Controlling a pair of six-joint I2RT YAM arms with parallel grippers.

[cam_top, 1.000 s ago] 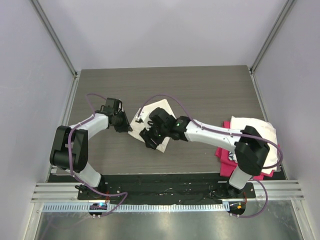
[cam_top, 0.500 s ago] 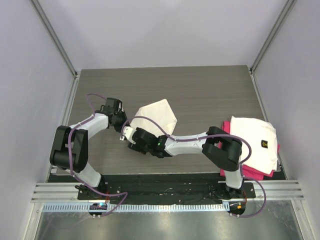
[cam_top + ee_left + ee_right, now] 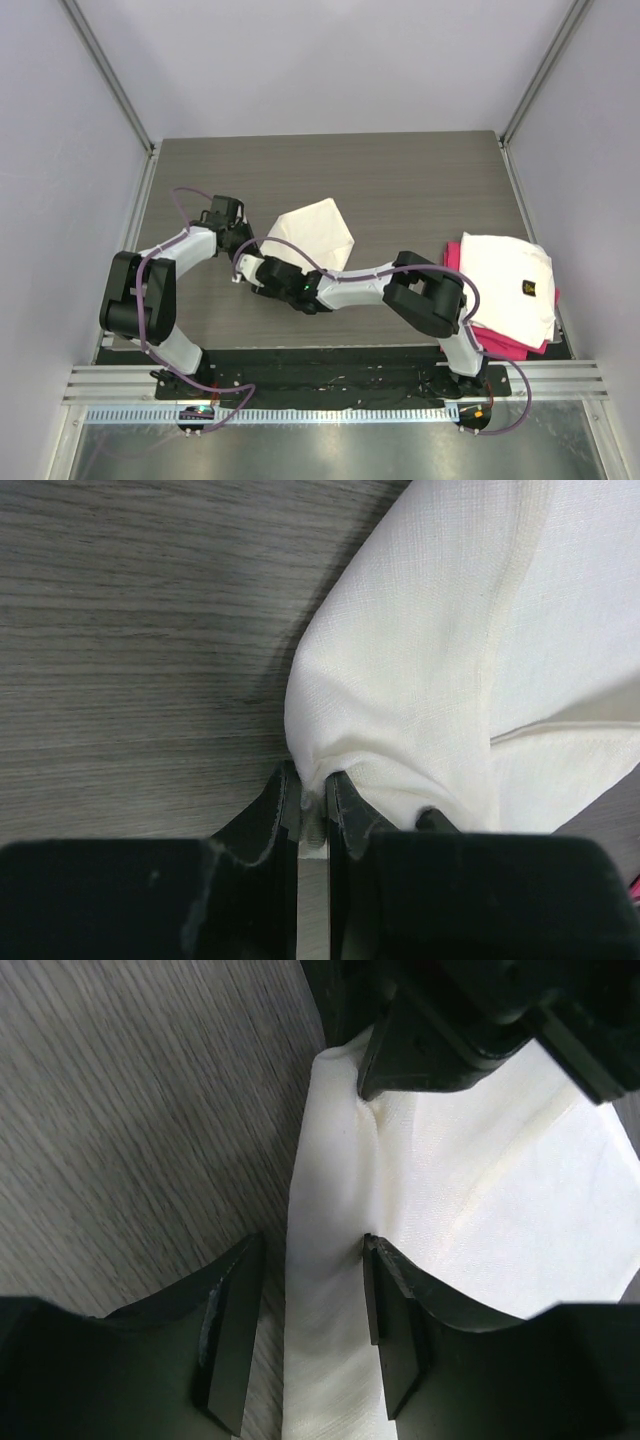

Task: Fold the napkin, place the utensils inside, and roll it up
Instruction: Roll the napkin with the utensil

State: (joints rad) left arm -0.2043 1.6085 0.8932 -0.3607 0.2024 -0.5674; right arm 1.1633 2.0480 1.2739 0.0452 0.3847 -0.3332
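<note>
A grey wood-grain tabletop [image 3: 400, 170] inside pale walls is my workspace. My left claw [image 3: 312, 802] is pinched almost shut on a bunched corner of the napkin [image 3: 430, 660], its tips low against the wood. My right claw [image 3: 308, 1270] sits just opposite, jaws half open and astride the folded edge of the same cloth, gripping nothing. The napkin lies folded near the middle of the tabletop, its near-left corner at both claws. It looks thin, light and limp, so I judge it will sag and slide rather than hold a crease. Corners and edges, pinched low, are the places to take hold. Far right, a white logo cloth [image 3: 505, 275] rests on a pink cloth [image 3: 500, 343].
</note>
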